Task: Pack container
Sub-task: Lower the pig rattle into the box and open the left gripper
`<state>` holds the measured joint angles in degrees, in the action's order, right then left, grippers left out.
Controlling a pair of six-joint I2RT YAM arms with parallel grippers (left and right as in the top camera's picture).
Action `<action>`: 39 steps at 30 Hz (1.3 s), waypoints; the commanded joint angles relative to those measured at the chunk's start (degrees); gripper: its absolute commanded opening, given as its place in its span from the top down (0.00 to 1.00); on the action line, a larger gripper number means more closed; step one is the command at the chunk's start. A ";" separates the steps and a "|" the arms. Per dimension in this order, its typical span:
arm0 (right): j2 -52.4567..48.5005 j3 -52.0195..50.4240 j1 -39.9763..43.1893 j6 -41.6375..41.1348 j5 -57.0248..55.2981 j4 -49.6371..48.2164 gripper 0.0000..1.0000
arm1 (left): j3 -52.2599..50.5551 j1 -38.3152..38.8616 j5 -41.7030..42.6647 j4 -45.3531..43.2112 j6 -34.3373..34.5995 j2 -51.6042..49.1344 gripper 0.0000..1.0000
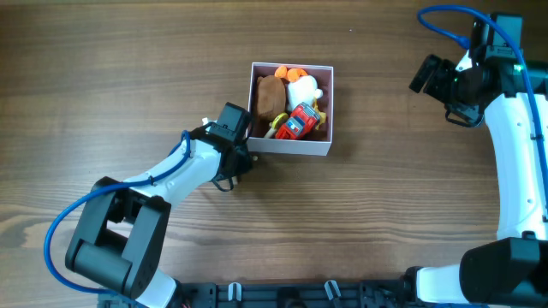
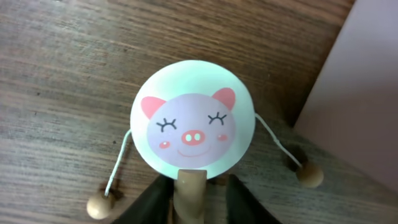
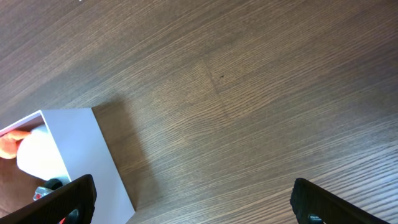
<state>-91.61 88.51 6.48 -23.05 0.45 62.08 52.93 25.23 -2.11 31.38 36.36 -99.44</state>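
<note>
Drum toy [image 2: 193, 118] handle inside closing left gripper [image 2: 196, 206], right gripper [image 3: 193, 202] wide

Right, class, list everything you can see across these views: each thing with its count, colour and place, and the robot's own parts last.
container: one, white walls, mid-table
brown toy: one, brown, inside the container
orange toy: one, orange, at the container's far wall
white toy: one, white, beside the brown toy
red toy: one, red, inside, near wall
pig drum: one, mint with pink face, beside the container
table: one, brown wood
left gripper: black, closing on the pig drum's handle
right gripper: black, open, over the table
</note>
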 commanded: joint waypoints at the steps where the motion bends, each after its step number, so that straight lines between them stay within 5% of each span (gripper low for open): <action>1: 0.31 -0.13 -0.02 0.42 0.72 -0.15 0.00 | -1.40 0.09 2.08 0.76 -4.72 -0.35 0.81; 8: 0.31 -0.13 -0.04 0.42 0.72 -0.15 0.00 | 2.43 0.00 2.05 9.18 -12.98 8.11 0.96; 14: 0.31 -0.13 -0.02 0.42 0.72 -0.15 0.00 | 9.81 0.00 2.05 15.23 -19.56 16.09 0.96; 22: 0.31 -0.13 -0.02 0.44 0.72 -0.15 0.00 | 16.44 0.39 2.71 6.29 -27.67 23.47 0.96; 30: 0.31 -0.13 -0.04 0.42 0.72 -0.15 0.00 | 16.41 0.44 2.95 -4.90 -35.54 11.45 0.96; 35: 0.31 -0.13 -0.02 0.44 0.74 -0.15 0.00 | 16.41 1.90 8.35 -6.08 -45.51 2.43 0.96; 39: 0.31 -0.13 -0.02 0.44 0.72 -0.15 0.00 | 16.41 3.98 8.31 -6.08 -45.66 -0.13 0.96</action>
<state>-91.61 88.51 6.48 -23.05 0.45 62.08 69.23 27.16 3.49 25.65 -4.93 -98.87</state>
